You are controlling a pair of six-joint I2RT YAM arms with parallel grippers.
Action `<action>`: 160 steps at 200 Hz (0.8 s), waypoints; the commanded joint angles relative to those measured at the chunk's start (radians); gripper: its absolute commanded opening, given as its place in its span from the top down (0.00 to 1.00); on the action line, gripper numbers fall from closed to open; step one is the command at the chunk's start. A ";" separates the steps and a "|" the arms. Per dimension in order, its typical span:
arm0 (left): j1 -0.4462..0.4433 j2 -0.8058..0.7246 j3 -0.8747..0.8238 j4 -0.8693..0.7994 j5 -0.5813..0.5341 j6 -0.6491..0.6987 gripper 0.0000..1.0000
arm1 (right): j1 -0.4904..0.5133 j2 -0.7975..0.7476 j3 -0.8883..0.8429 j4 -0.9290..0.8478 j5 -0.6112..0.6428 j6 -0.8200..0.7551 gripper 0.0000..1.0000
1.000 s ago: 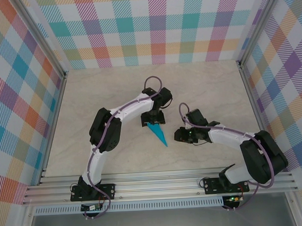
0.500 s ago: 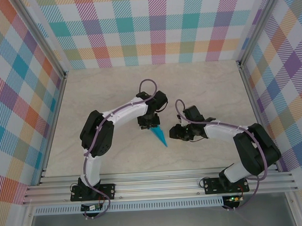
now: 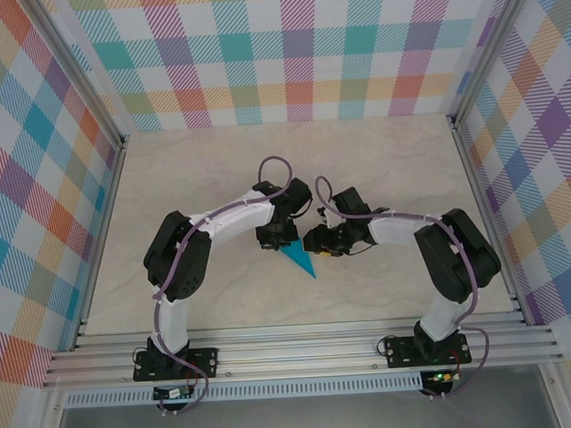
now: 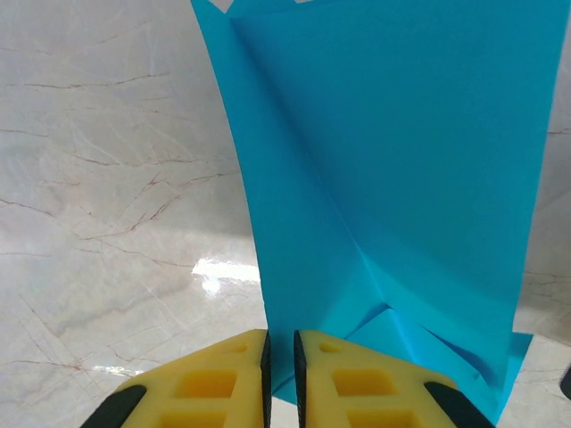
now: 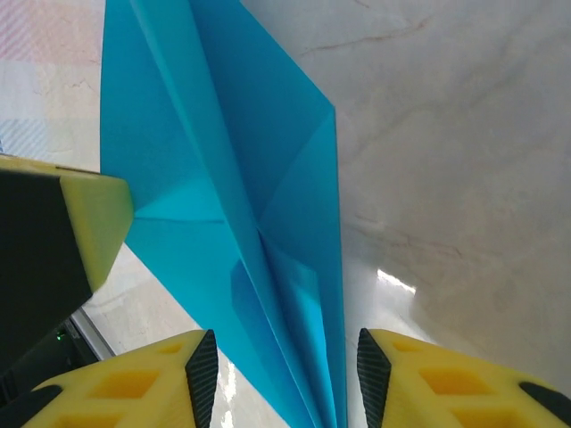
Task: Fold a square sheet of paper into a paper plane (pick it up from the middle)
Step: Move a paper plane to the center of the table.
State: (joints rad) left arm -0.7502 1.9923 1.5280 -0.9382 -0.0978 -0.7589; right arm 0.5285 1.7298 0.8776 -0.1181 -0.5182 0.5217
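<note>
**Left pinching plane, right jaws open around its keel**

- The plane [image 3: 298, 262] is folded into a narrow teal dart. It sits mid-table [image 3: 387, 162], right between the two grippers, which meet nose to nose over it.
- The left gripper [image 3: 279, 239] is at the wide tail end, and the tip points away from it toward the near edge.
- The right gripper [image 3: 310, 243] is just beside the same end, coming in from the other side.
- Left wrist view: the left gripper [image 4: 279, 374] has its yellow pads almost together, leaving only a thin slit. One edge of the plane [image 4: 393, 178] runs down into that slit, so it's clamped on paper. The rest of the sheet fans up and to the right of the pads, with diagonal creases showing.
- Right wrist view: the right gripper [image 5: 285, 374] has its jaws at a medium gap. The folded centre ridge of the plane [image 5: 232, 196] drops between them, nearer the right-hand pad. I can't tell if either pad touches it, and it isn't gripped.
- The right wrist view also shows a left finger [image 5: 89, 223] pressed on the paper's edge, up and left of the right jaws. The top view hides this contact under the gripper bodies.
- The top view gives the tip direction, which both wrist views crop out.
</note>
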 commanded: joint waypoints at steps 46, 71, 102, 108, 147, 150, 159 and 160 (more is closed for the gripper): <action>0.011 -0.030 -0.026 0.006 0.003 0.006 0.84 | 0.016 0.090 0.098 -0.038 -0.055 -0.061 0.52; 0.009 -0.031 -0.028 0.009 0.007 0.008 0.85 | 0.020 0.106 0.103 -0.035 -0.068 -0.063 0.53; 0.010 -0.032 -0.027 0.010 0.006 0.010 0.84 | 0.029 0.094 0.106 -0.038 -0.065 -0.064 0.53; 0.011 -0.032 -0.027 0.010 0.008 0.011 0.85 | 0.031 0.088 0.106 -0.040 -0.060 -0.065 0.54; 0.011 -0.033 -0.030 0.013 0.008 0.010 0.84 | 0.050 0.051 0.110 -0.074 -0.005 -0.091 0.56; 0.011 -0.033 -0.029 0.013 0.008 0.010 0.84 | 0.050 0.050 0.113 -0.077 -0.003 -0.093 0.56; 0.012 -0.033 -0.030 0.016 0.010 0.010 0.84 | 0.055 0.052 0.120 -0.087 -0.003 -0.099 0.57; 0.011 -0.033 -0.030 0.015 0.010 0.009 0.84 | 0.056 0.053 0.121 -0.088 -0.002 -0.100 0.57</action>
State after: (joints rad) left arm -0.7490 1.9923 1.5093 -0.9314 -0.0952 -0.7586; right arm 0.5682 1.8202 0.9588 -0.1635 -0.5331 0.4679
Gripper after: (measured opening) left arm 0.155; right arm 0.439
